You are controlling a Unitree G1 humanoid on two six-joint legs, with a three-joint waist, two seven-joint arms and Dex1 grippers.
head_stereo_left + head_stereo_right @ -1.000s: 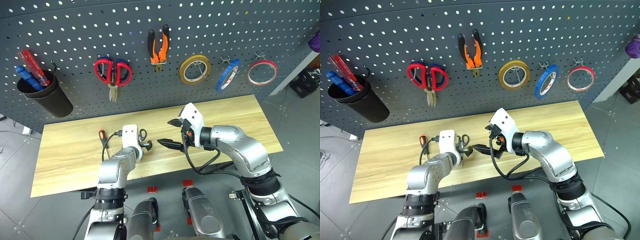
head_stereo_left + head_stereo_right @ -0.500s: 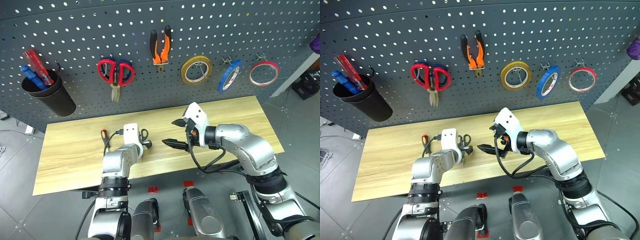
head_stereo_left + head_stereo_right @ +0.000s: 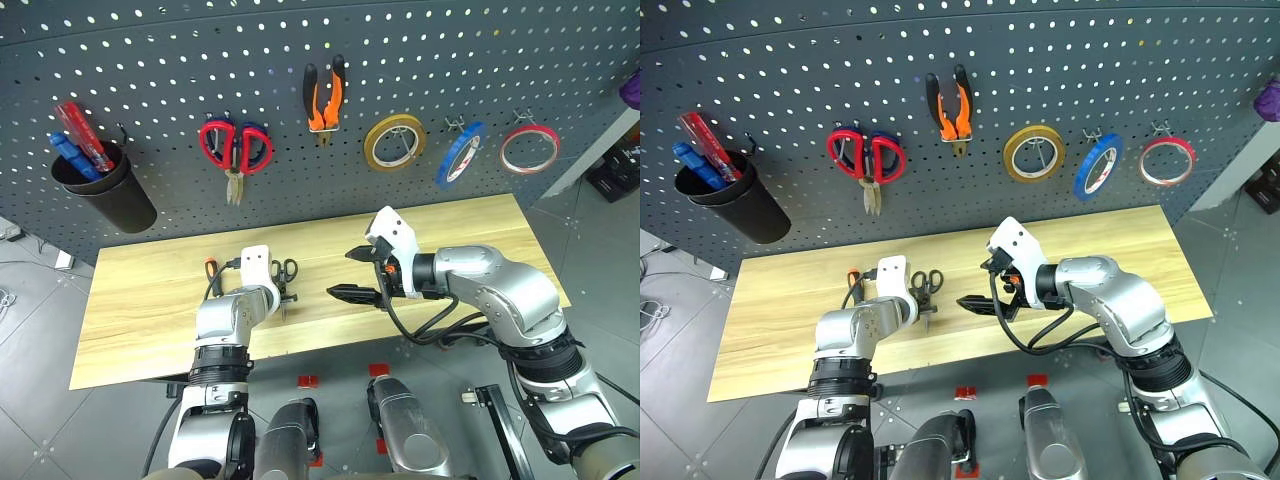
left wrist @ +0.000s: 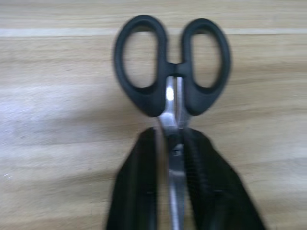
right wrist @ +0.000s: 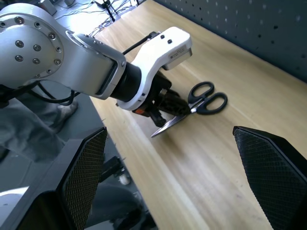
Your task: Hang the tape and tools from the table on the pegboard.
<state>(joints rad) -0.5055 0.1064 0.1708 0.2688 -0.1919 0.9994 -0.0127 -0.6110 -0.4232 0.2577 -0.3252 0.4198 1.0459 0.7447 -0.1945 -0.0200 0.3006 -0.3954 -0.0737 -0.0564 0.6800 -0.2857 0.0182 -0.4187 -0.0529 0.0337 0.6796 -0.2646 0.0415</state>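
Note:
The small black-handled scissors (image 4: 172,67) lie on the table (image 3: 140,320) with their handles toward the pegboard (image 3: 150,60). My left gripper (image 3: 281,294) is shut on their blades, and the blade tip sticks out past the fingers (image 5: 165,106). The black-and-orange screwdriver (image 3: 209,268) lies just left of that wrist, partly hidden by it. The orange-and-black pliers (image 3: 322,98) and the red tape (image 3: 528,148) hang on the pegboard. My right gripper (image 3: 352,273) hovers open above the table, to the right of the scissors, holding nothing.
Red-handled scissors (image 3: 235,148), a yellow roll (image 3: 393,140) and a blue roll (image 3: 458,152) also hang on the board. A black cup (image 3: 108,190) at the board's left holds red and blue markers. The table's right half is bare wood.
My left gripper has shut on the scissors' blades; it stood open around them before. The right gripper stays open in about the same place.

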